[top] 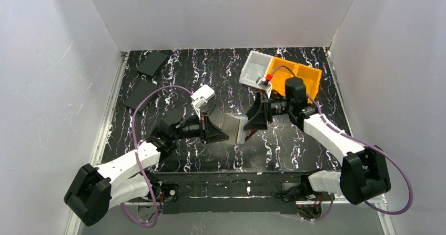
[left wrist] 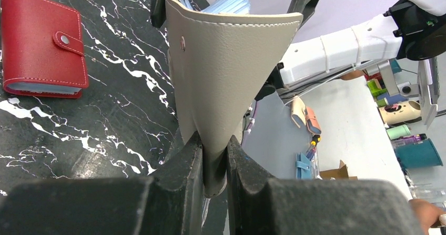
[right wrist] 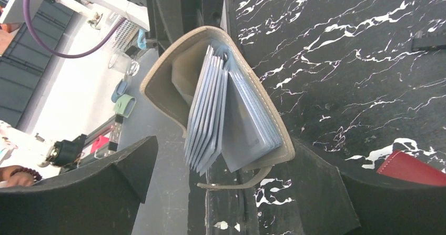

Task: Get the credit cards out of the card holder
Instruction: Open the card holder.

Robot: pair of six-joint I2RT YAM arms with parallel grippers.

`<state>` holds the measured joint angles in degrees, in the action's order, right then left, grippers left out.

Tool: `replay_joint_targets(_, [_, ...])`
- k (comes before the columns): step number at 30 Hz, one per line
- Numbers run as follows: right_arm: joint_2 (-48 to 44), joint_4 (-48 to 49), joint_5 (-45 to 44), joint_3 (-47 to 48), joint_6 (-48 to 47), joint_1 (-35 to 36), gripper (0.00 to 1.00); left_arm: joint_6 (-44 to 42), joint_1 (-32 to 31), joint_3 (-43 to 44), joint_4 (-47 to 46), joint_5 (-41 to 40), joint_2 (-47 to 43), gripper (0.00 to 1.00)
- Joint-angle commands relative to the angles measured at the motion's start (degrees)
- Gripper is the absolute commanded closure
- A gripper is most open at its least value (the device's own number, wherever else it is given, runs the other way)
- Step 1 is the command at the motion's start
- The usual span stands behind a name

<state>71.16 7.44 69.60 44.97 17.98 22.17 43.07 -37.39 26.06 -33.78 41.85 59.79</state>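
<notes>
Over the middle of the black, white-veined marble-patterned table (top: 210,72), the left gripper (top: 226,135) pinches the left edge of a small grey-taupe folding card holder (top: 236,128), whose clear card sleeves are turned sideways. The right gripper (top: 251,122) sits just beside the holder's right edge, jaws spread wide. Near the far right corner, a clear rectangular plastic bin (top: 254,68) touches an orange plastic bin (top: 310,76), which the right arm partly covers. A flat black rectangular panel (top: 152,63) lies by the far left corner. A second black panel (top: 141,94) lies nearer, along the left edge.
</notes>
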Motion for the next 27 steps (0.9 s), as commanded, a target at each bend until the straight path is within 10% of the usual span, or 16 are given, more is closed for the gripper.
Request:
replay_joint_targets(1, [2.06, 0.29, 0.17, 2.04, 1.32, 1.95, 0.03, -0.09, -1.65, 3.78, -3.19, -0.57, 0.07, 1.00])
replay_joint_targets(17, [3.65, 8.11, 0.63, 0.39, 8.37, 2.73, 0.50, 0.61, -2.52, 4.49, -4.54, -0.74, 2.58, 0.98])
replay_joint_targets(22, [3.24, 8.40, 1.50, 0.30, 7.75, 2.71, 0.96, 3.01, -2.45, 4.04, -4.63, -3.57, 2.40, 0.54])
replay_joint_targets(27, [1.98, 3.68, -1.09, 1.35, 4.08, 0.21, 0.99, 3.54, -2.43, 0.89, -2.64, -10.50, -2.14, 0.03])
